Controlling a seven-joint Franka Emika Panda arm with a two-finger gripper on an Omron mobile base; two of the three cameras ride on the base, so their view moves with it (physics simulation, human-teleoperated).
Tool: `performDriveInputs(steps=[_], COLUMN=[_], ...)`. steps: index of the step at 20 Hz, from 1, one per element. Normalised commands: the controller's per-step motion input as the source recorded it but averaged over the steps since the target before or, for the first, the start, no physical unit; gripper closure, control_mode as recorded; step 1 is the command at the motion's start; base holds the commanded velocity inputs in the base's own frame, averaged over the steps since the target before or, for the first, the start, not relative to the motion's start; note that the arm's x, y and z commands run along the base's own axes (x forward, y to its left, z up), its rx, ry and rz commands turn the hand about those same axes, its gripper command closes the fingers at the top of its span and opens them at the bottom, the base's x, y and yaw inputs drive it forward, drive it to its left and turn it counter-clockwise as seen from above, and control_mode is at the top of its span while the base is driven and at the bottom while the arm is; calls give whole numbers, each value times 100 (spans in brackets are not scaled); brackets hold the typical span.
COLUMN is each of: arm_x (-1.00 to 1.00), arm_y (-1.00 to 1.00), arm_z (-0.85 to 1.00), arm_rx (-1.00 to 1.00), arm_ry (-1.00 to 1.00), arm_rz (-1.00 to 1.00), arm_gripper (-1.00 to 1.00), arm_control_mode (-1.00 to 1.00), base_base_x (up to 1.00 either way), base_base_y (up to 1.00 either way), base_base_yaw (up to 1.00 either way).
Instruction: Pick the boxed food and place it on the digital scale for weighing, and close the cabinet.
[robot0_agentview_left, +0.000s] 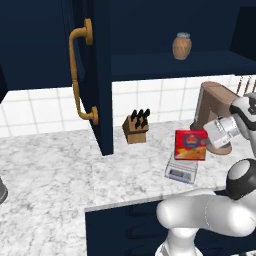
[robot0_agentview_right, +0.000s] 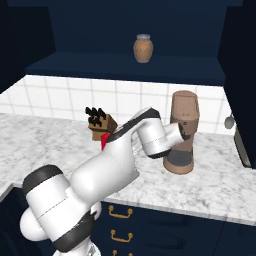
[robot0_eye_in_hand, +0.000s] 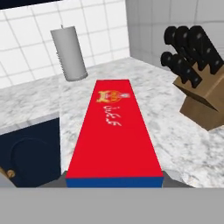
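The boxed food (robot0_agentview_left: 190, 144), red-fronted with a blue oval logo, stands upright directly over the digital scale (robot0_agentview_left: 180, 172). I cannot tell whether its base touches the platform. My gripper (robot0_agentview_left: 206, 142) is shut on the box's right edge. In the hand view the box's long red face (robot0_eye_in_hand: 114, 131) runs away from the hand, and the fingertips are hidden behind it. A red sliver of the box (robot0_agentview_right: 104, 141) shows past my arm in the right base view. The cabinet door (robot0_agentview_left: 97, 75) with its curved brass handle (robot0_agentview_left: 79, 75) stands open, swung out over the counter.
A tan jar (robot0_agentview_left: 182, 46) sits on the cabinet shelf. A knife block (robot0_agentview_left: 136, 127) stands behind the scale, and a brown appliance (robot0_agentview_left: 212, 107) is close behind my wrist. A grey cylinder (robot0_eye_in_hand: 68, 53) stands by the tiled wall. Marble counter (robot0_agentview_left: 50, 170) spreads to the left.
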Motion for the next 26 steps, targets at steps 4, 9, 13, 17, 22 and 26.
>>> performDriveInputs(steps=[4, 9, 13, 17, 22, 26], arm_x=[2, 7, 19, 14, 5, 1], arm_y=[0, 0, 0, 0, 0, 0], arm_z=[-25, -15, -10, -19, -27, -25], arm_rx=[0, 0, 0, 0, 0, 0], arm_ry=[-5, -11, -6, -2, 0, 0], arm_rz=[0, 0, 0, 0, 0, 0], arm_gripper=[100, 100, 100, 100, 100, 100], arm_control_mode=[-100, -100, -100, -100, -100, -100], base_base_x=[0, 0, 0, 0, 0, 0], base_base_y=[0, 0, 0, 0, 0, 0], base_base_yaw=[0, 0, 0, 0, 0, 0])
